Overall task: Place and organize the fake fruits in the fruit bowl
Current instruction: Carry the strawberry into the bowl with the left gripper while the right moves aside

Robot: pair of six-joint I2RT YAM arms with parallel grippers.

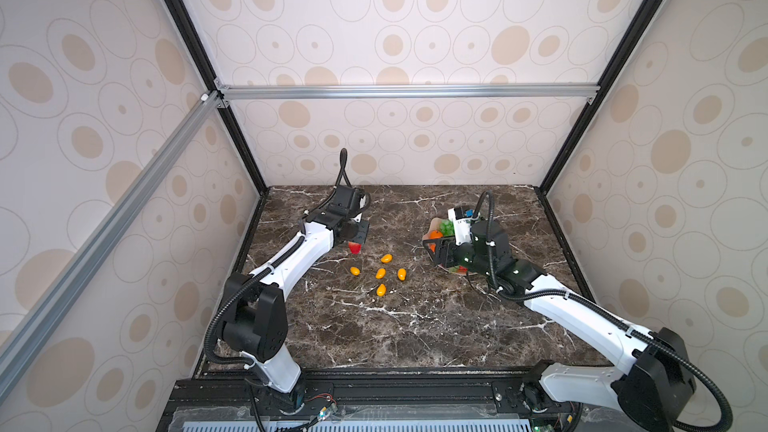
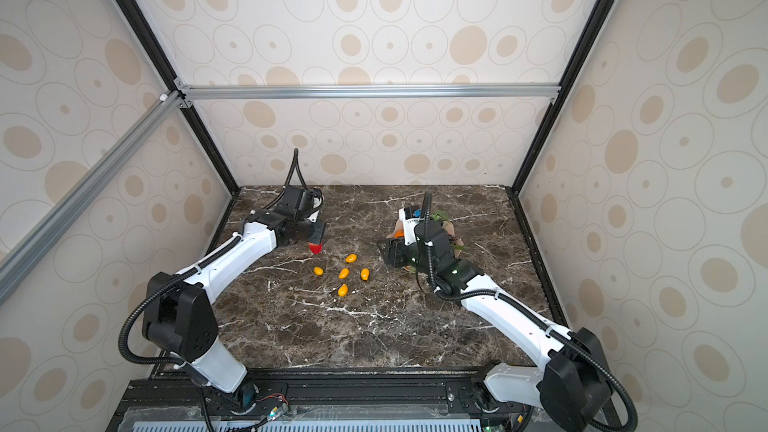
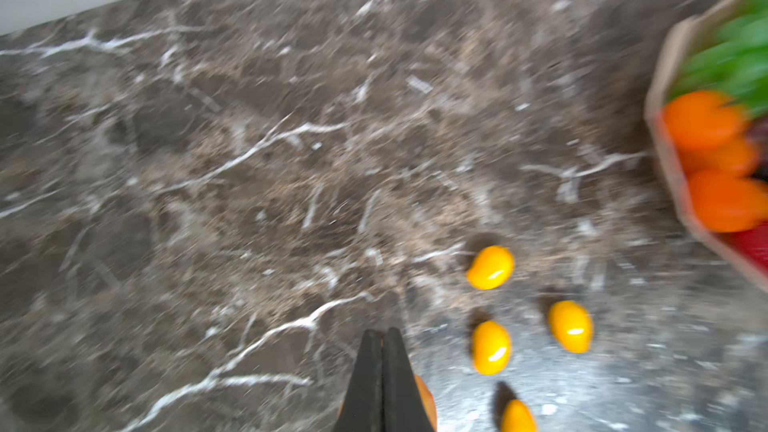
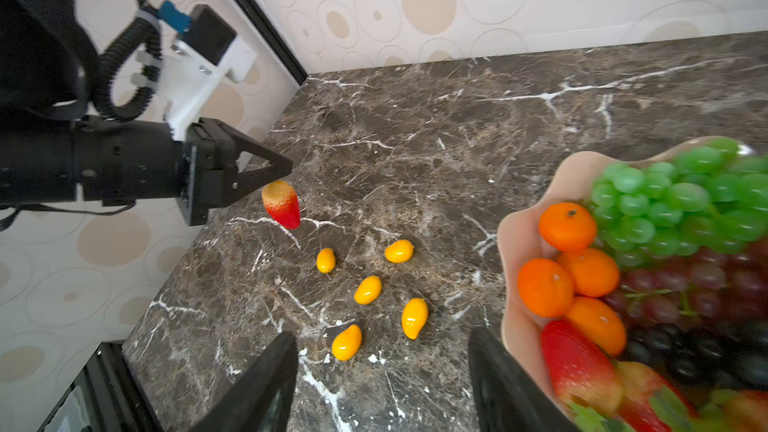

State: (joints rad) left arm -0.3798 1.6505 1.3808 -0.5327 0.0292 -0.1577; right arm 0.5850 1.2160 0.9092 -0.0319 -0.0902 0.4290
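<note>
Between the left jaws, clamped on a strawberry [image 4: 282, 203], and the bowl [image 4: 515, 238] lie five kumquats [image 4: 368, 289] — right jaws gape empty

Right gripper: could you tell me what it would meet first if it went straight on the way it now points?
Most likely the table top beyond the cluster of kumquats, which lies just ahead of the open right gripper; depth is unclear, but it would likely pass above it.
</note>
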